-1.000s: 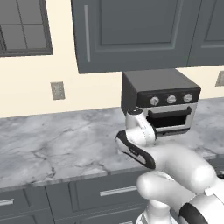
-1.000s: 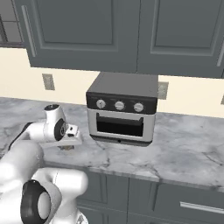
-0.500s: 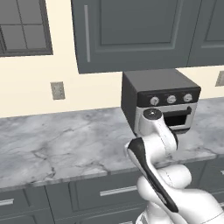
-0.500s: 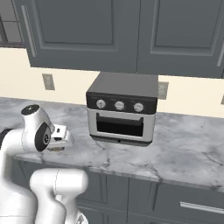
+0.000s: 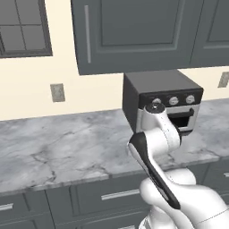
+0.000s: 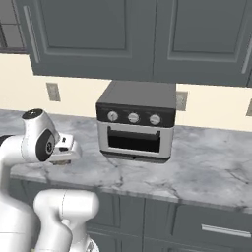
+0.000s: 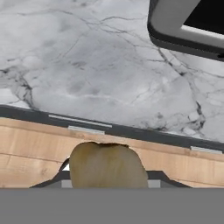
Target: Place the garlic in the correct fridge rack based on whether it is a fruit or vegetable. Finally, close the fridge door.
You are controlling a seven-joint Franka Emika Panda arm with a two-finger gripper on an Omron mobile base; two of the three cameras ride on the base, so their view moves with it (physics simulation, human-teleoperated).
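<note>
Tan-brown garlic (image 7: 108, 166) sits low in the hand view, pinched between the dark jaws, which are closed most of the way on it; fingertips mostly hidden behind the bulb. Hangs over the front edge of the grey marble bench (image 7: 100, 74), with a dark strip and a wood-toned floor showing just past that edge. Gripper (image 6: 63, 158) seen from the right base view at the end of the white arm, held level just above the bench, left of the toaster oven (image 6: 135, 123) and apart from it. Oven black with three knobs, standing on the bench under dark grey wall cabinets (image 6: 147, 34). Grey drawers (image 5: 112, 197) with silver handles below the bench.
</note>
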